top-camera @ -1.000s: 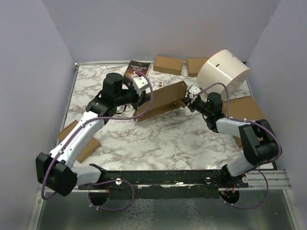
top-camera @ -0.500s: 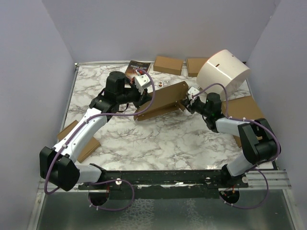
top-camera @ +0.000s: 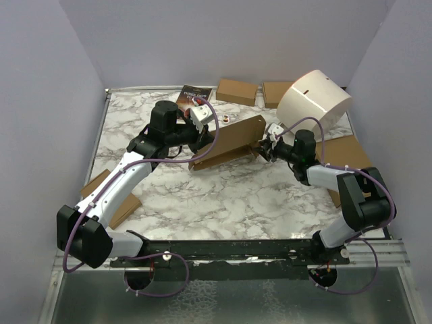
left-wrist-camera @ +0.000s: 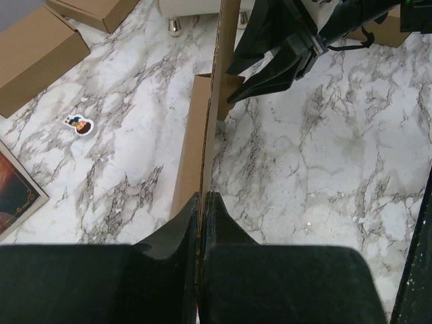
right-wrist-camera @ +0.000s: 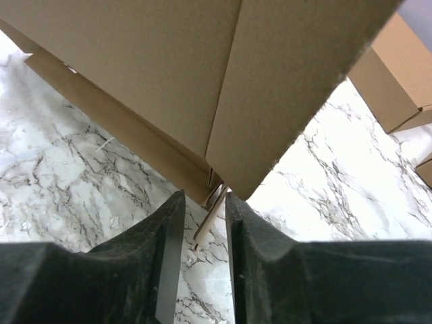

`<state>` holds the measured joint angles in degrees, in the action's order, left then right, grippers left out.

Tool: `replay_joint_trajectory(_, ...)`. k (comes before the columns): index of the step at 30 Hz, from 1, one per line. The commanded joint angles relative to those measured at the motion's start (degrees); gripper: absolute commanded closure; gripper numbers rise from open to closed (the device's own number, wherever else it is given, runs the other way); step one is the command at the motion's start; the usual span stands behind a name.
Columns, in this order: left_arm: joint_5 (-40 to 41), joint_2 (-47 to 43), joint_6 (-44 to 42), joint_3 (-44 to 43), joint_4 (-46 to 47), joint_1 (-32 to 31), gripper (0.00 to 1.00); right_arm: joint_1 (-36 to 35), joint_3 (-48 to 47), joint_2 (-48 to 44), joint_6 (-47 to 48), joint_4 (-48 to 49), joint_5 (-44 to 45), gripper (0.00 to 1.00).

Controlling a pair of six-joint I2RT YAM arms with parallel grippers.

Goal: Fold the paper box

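Observation:
The paper box (top-camera: 229, 140) is a brown cardboard sheet with its wide panel raised on edge in the middle of the table. My left gripper (top-camera: 202, 135) is shut on the panel's left end. The left wrist view shows the sheet edge-on (left-wrist-camera: 214, 101), pinched in that gripper (left-wrist-camera: 201, 201). My right gripper (top-camera: 264, 147) is at the box's right end. In the right wrist view it is (right-wrist-camera: 204, 202) slightly open just below the panel (right-wrist-camera: 169, 74), with a thin cardboard tab (right-wrist-camera: 210, 217) loose between the fingers.
Two small brown boxes (top-camera: 236, 91) (top-camera: 277, 91), a dark book (top-camera: 192, 96) and a white cylinder (top-camera: 314, 101) stand at the back. A large flat brown box (top-camera: 347, 155) lies at the right. Flat cardboard (top-camera: 108, 196) lies at the left. A small sticker (top-camera: 225, 117) lies near the box.
My left arm has shifted a little to the right, still holding the panel. My right gripper has edged slightly down at the box's end.

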<state>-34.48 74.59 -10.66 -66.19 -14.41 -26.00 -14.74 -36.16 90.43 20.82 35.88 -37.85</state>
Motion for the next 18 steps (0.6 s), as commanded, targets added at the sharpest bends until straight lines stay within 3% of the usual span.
replay_joint_trajectory(1,1.2,1.3,1.1,-0.6,-1.7,0.0,1.0,1.3,-1.2,-2.1,0.5,-1.9,-7.9,0.66)
replay_joint_trajectory(10,1.1,1.1,1.2,-0.5,-1.8,0.0,1.0,4.1,-4.5,-3.2,5.5,-10.8,-19.1,0.52)
replay_joint_trajectory(14,1.0,0.8,1.1,-0.2,-1.8,0.0,1.0,7.2,-6.5,-4.4,11.2,-17.3,-26.1,0.31)
replay_joint_trajectory(18,0.9,0.7,1.0,0.0,-1.9,0.0,1.0,10.1,-6.6,-6.0,14.2,-19.8,-30.6,0.24)
